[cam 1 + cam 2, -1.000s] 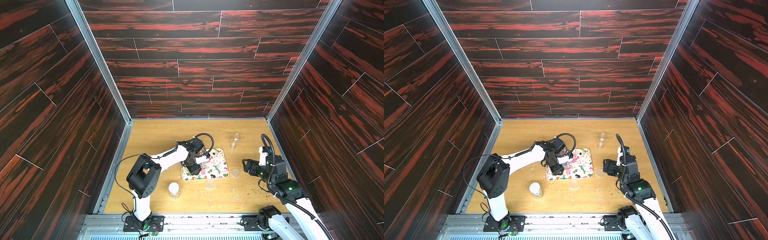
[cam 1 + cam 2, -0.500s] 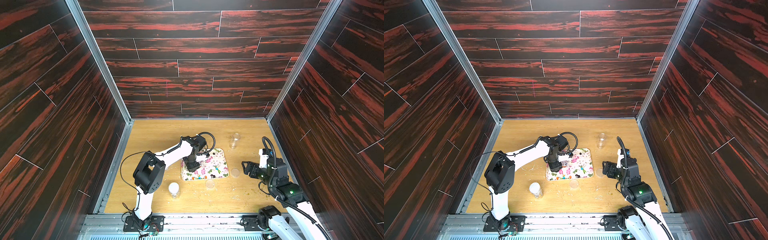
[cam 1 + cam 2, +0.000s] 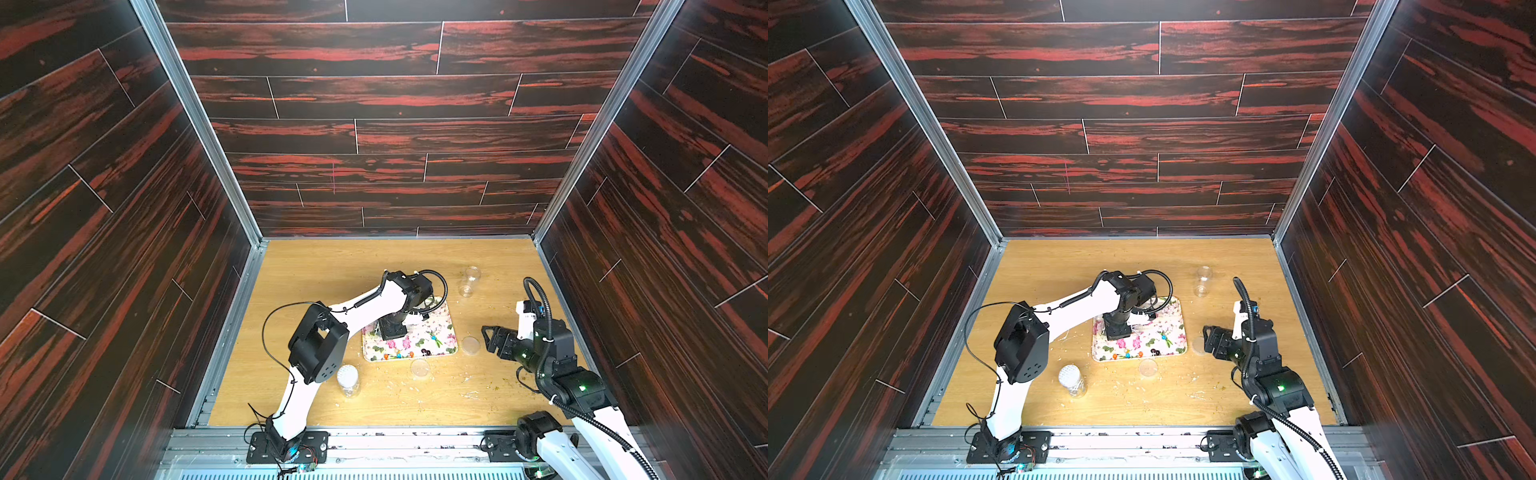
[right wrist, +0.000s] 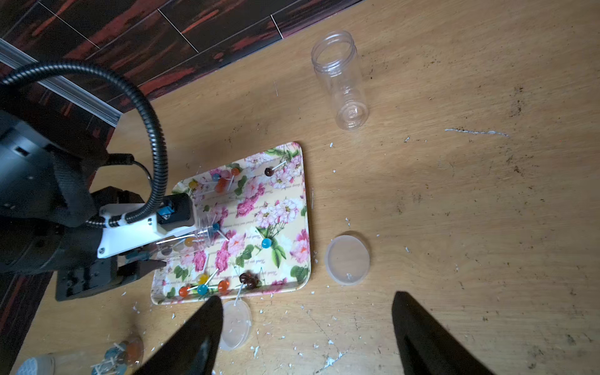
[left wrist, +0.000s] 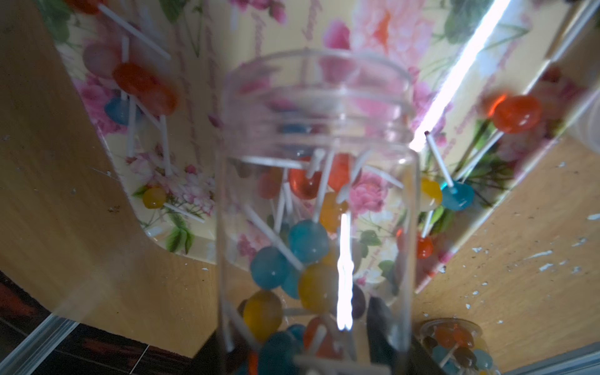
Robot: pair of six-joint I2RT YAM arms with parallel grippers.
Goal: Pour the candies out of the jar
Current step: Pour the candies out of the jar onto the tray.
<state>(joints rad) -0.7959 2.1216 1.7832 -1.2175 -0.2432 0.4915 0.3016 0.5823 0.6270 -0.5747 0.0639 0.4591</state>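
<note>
My left gripper [image 3: 392, 330] [image 5: 302, 341] is shut on a clear open jar [image 5: 315, 211] [image 4: 191, 238], tilted mouth-down over the floral tray [image 3: 440, 349] [image 3: 1167, 345]. Candies [image 5: 305, 240], glossy balls on white sticks, still fill the jar's lower part. Other candies [image 4: 203, 287] [image 3: 399, 354] lie scattered on the tray [image 4: 292, 181], mostly along its near edge. My right gripper [image 3: 492, 338] [image 4: 306, 297] hangs open and holds nothing, above the table just right of the tray.
An empty open jar [image 3: 469, 280] [image 4: 341, 81] stands behind the tray. Two clear lids [image 4: 347, 259] [image 4: 235, 324] lie on the wooden table by the tray's right and near sides. A capped jar of candies [image 3: 348, 380] [image 5: 454, 344] stands near the left arm's base.
The left arm's elbow has swung to the right while its gripper stays over the tray with the jar. The right arm has barely moved.
</note>
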